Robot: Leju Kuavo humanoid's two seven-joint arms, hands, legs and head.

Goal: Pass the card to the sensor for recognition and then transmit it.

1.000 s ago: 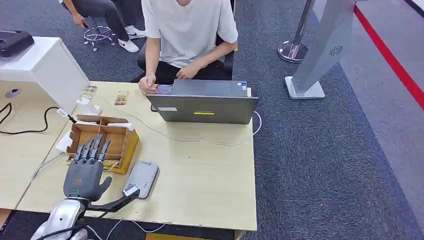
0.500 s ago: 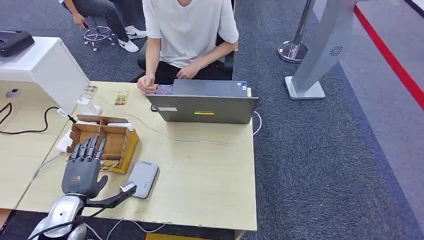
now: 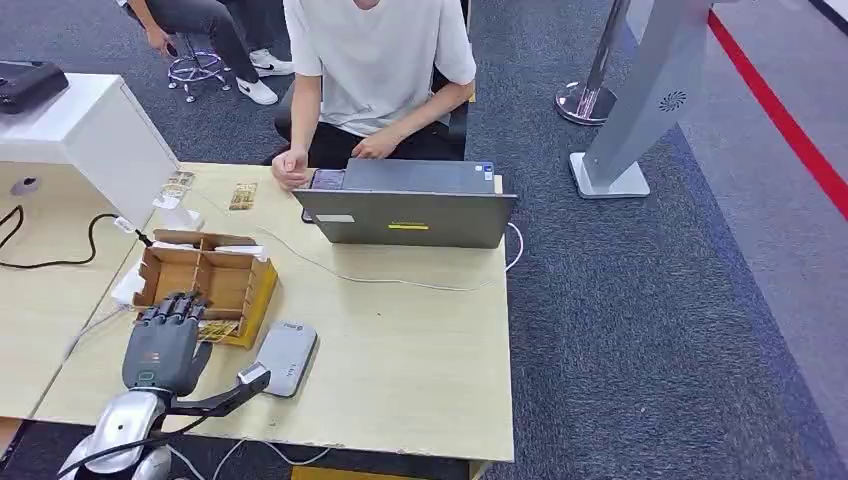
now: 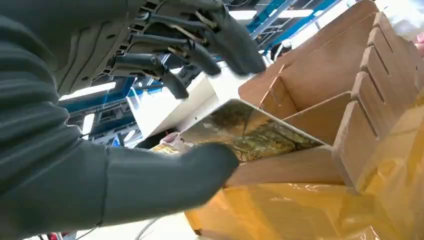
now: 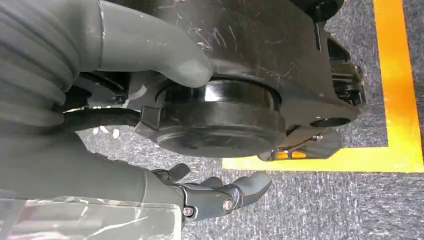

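On the wooden bench, the cardboard box is sitting just beside the grey sensor, with a person working at a laptop on the far side. Over the box's near corner, the left robot hand is curling its fingers above the card while the thumb is pressing under its edge; the grip looks partial, so the card could be slipping back or snagging on a divider. Beside the body, the right robot hand is hanging empty, fingers loosely curled.
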